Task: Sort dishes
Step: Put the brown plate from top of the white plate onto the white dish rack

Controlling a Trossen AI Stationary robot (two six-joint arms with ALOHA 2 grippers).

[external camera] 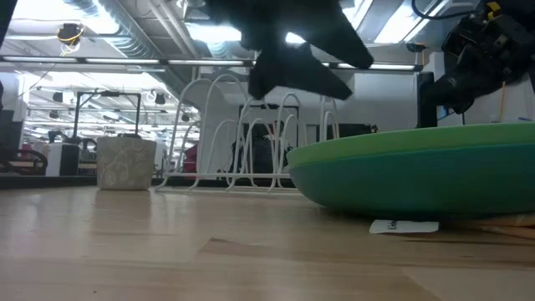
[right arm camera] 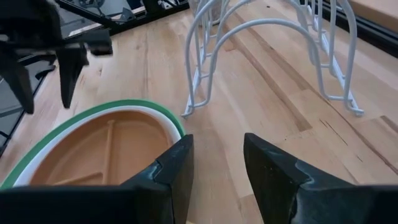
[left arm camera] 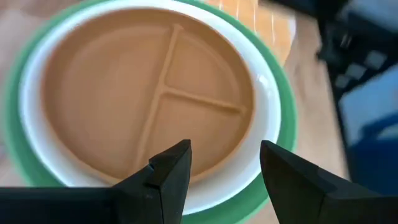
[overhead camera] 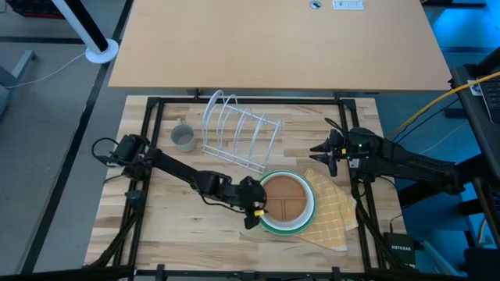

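Observation:
Three plates are stacked on the yellow checked cloth [overhead camera: 334,215]: the brown divided plate [overhead camera: 284,196] on top, the white plate [left arm camera: 264,99] under it, and the teal plate [external camera: 418,184] at the bottom. My left gripper [overhead camera: 255,209] is open and hovers above the stack's left rim; it also shows in the left wrist view [left arm camera: 224,171]. My right gripper [overhead camera: 323,153] is open and empty, above the table to the far right of the stack. The small grey mug [overhead camera: 183,137] stands upright on its base to the left of the white wire rack [overhead camera: 238,131].
The wire rack stands on the table's far half, between the mug and my right gripper, and also shows in the right wrist view [right arm camera: 273,56]. Black frame rails [overhead camera: 148,156] run along the table's sides. There is bare wood [overhead camera: 187,226] at the near left.

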